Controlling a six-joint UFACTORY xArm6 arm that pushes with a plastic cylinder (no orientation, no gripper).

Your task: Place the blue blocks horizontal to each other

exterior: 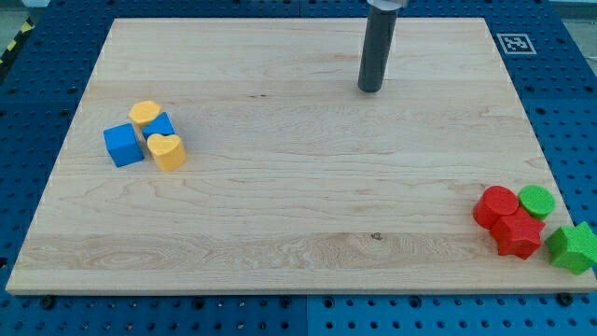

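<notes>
Wooden board (280, 205) fills the view. My tip (370, 90) rests at the view's top centre, bare, touching no block, well apart from all. Two blue blocks at the view's left: blue cube (123, 145), set slightly askew, and a second blue block (162, 125), shape unclear, wedged between two yellow blocks (166, 150). Bottom right: two red (504, 220), two green (571, 247).
</notes>
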